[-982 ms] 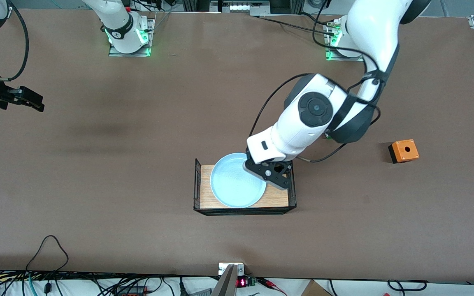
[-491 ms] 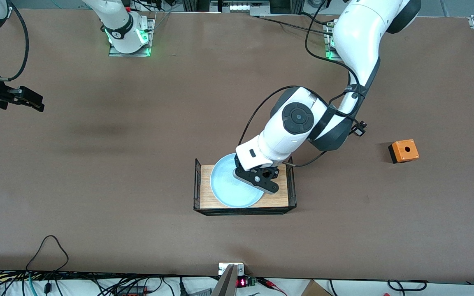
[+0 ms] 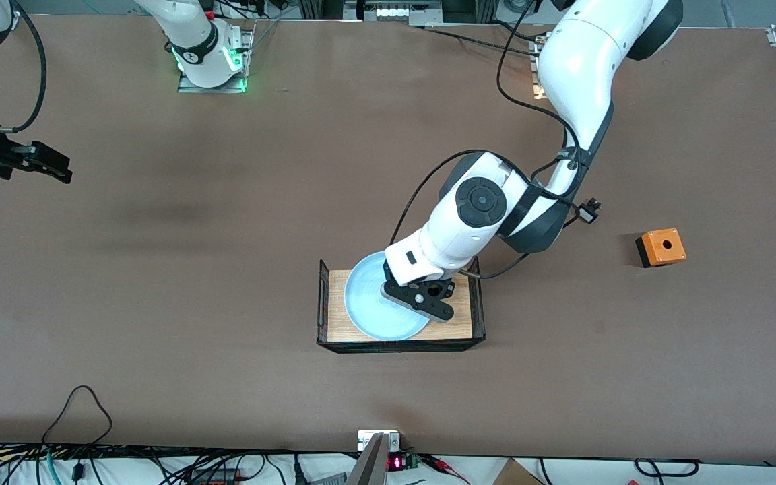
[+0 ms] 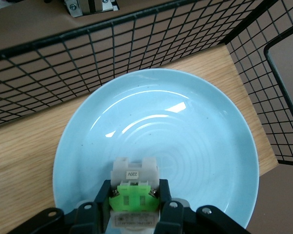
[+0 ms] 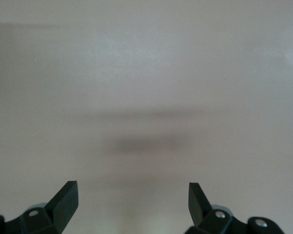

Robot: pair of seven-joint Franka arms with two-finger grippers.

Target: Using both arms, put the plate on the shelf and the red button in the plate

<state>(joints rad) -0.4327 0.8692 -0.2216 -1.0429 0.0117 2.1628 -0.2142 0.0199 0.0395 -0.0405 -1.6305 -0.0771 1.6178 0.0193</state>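
The pale blue plate lies in a black wire basket with a wooden floor. In the left wrist view the plate fills the middle. My left gripper is over the plate's edge toward the left arm's end. It is shut on the button unit, whose whitish body and green middle block show. Its red cap is hidden. My right gripper waits open and empty above bare table at the right arm's end.
The basket's wire walls rise around the plate, and wooden floor shows beside it. An orange box with a black hole on top sits toward the left arm's end. Cables run along the table's edge nearest the front camera.
My left gripper has moved with the button unit from the basket's end wall to over the plate, toward the right arm's end. The right arm has not moved.
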